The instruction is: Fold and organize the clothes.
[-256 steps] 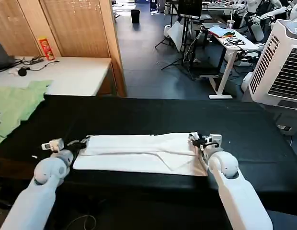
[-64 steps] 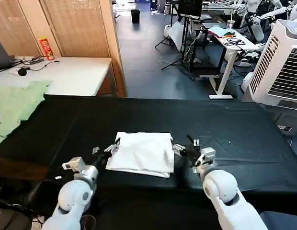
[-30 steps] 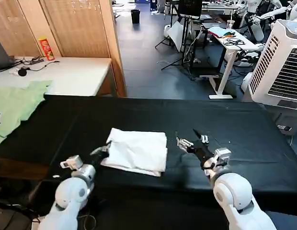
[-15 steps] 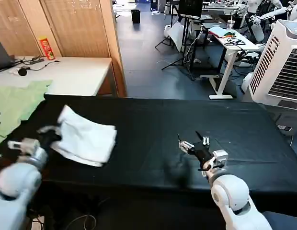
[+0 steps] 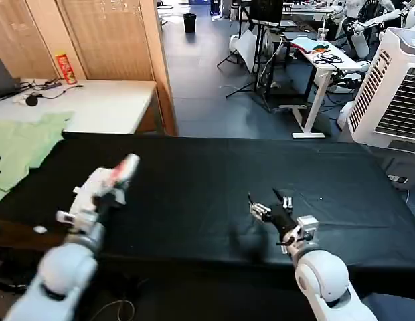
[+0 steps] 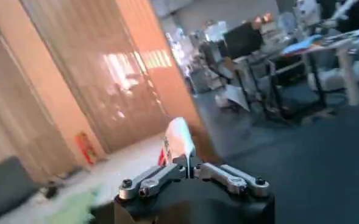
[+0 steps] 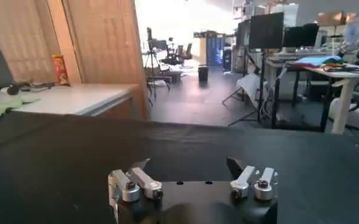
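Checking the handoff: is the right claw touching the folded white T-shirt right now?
Apart. In the head view the right claw sits open over bare black cloth, a wide stretch of table separating it from the T-shirt carried by the left claw.

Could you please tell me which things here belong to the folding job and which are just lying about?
Job: white T-shirt, gripped by the left hand; right hand, open over the black table.
Lying about: green garment, red can, laptop.

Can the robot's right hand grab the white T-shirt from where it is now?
Probably not. The white T-shirt is bunched in the left hand at the table's left side, while the right hand sits open far across the black cloth.
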`<action>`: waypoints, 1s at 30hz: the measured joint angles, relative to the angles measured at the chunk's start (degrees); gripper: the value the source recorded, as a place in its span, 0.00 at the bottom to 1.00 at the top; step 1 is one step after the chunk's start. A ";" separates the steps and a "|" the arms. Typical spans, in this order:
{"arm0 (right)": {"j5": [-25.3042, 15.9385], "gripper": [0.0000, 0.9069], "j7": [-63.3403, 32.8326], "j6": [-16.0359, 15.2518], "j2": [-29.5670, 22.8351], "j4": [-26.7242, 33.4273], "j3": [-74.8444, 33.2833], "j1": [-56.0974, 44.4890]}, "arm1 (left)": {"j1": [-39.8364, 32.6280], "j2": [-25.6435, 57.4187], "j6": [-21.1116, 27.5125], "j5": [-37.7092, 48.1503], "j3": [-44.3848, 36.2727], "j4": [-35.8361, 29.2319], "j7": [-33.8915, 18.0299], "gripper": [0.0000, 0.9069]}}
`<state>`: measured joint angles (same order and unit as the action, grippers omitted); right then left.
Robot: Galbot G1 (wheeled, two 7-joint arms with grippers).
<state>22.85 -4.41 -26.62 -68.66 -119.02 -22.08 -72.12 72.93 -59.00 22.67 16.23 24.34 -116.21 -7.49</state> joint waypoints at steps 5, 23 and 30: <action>2.49 0.97 -0.10 -1.01 0.23 -0.02 0.59 -0.03 | -2.63 -6.39 -0.90 0.72 -7.71 2.21 -0.07 0.19; 16.03 0.97 -1.24 -6.50 -3.54 8.22 10.62 7.68 | -2.20 -9.10 -11.61 3.33 -9.63 0.41 5.58 0.97; 17.10 0.94 -2.08 -7.02 -7.25 13.99 15.29 11.41 | -1.13 -9.17 -12.18 2.71 -8.21 0.38 5.25 0.97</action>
<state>39.95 -6.48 -33.64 -75.91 -105.03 -6.79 -60.71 71.80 -68.16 10.50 18.93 16.13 -115.83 -2.24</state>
